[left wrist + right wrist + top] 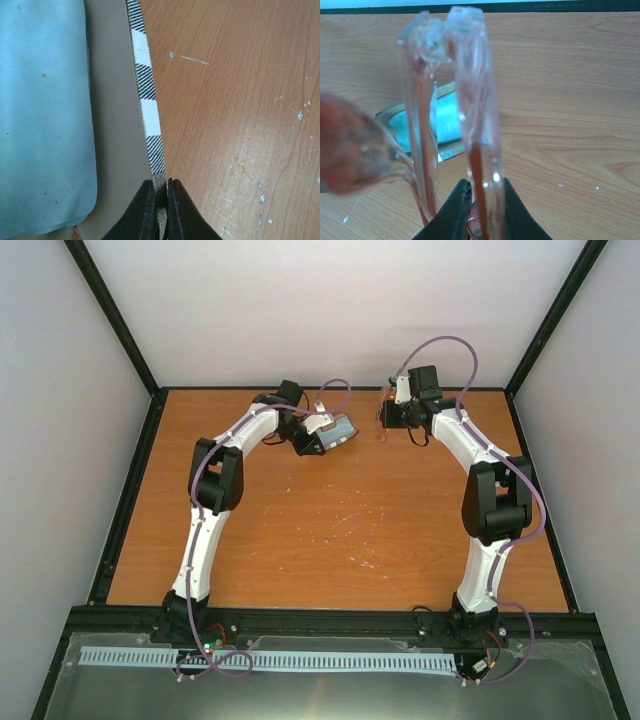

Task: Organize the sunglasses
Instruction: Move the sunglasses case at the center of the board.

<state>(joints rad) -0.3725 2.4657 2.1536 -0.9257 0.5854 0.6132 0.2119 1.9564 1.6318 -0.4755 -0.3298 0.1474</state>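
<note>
The sunglasses (475, 100), with a thin orange-brown translucent frame, are folded and pinched in my right gripper (482, 210), which holds them well above the table. In the top view they show as an orange glint (383, 426) under my right gripper (392, 418) at the back right. My left gripper (161, 200) is shut on the striped edge of the case (147, 85). The case lies open, with the light-blue cloth (45, 115) inside it. In the top view the case (340, 430) sits back centre, at my left gripper (312, 443). The case (447, 152) lies beyond the glasses in the right wrist view.
The wooden table (330, 530) has white scratches near its middle. A black frame rail (330, 390) and pale walls close in the back and sides. The two grippers are about a hand's width apart at the back.
</note>
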